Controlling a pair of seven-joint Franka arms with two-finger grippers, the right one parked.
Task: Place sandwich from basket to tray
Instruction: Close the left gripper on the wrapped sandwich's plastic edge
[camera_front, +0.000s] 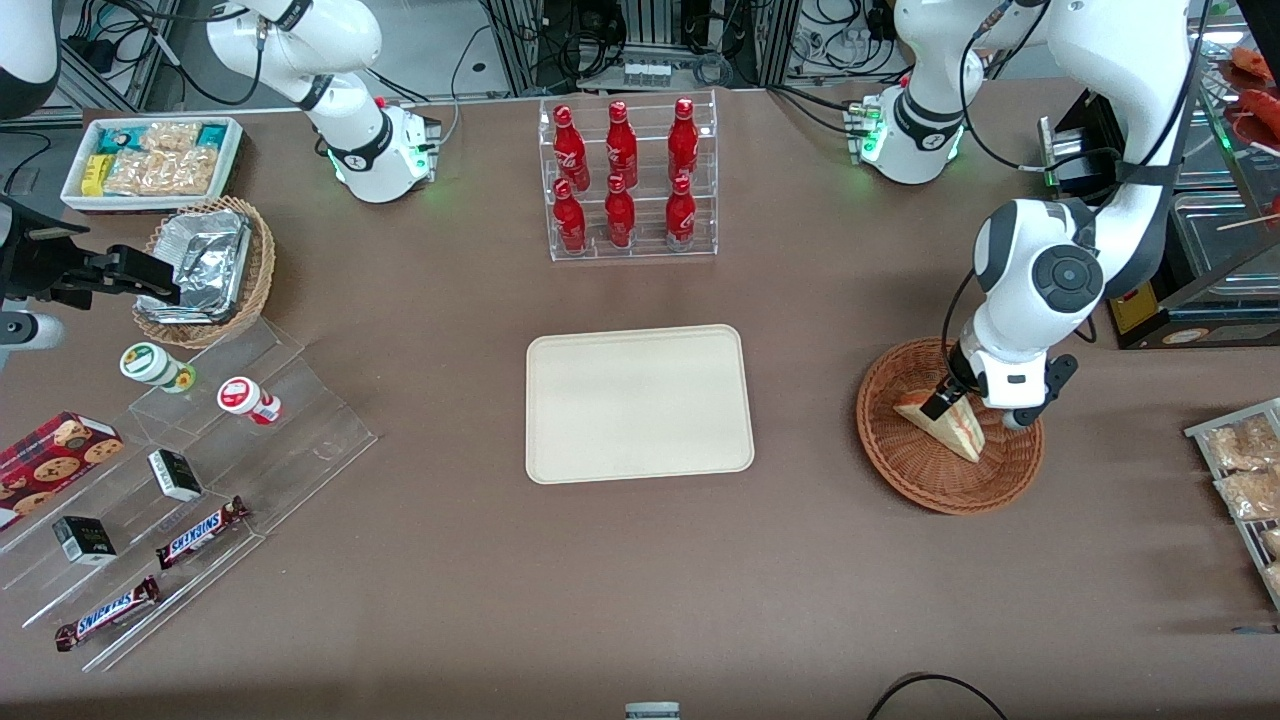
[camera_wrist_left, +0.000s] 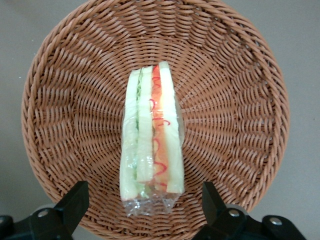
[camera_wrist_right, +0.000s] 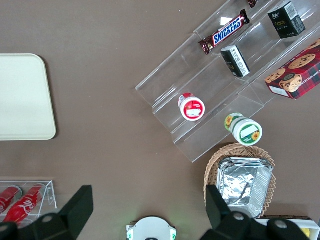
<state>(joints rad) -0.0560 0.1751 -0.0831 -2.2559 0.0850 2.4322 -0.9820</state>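
Your sandwich (camera_wrist_left: 151, 137) lies in the middle of the round basket (camera_wrist_left: 240, 100), standing on edge in its clear wrap. It looks light and soft — squeeze too hard and the bread will squash, and the wrap may slip. The gripper (camera_wrist_left: 145, 205) hangs right over it with its fingers (camera_wrist_left: 75, 200) spread wide, one on each side. Pinch the flat bread sides gently — the tray (camera_front: 640, 470) waits nearby.
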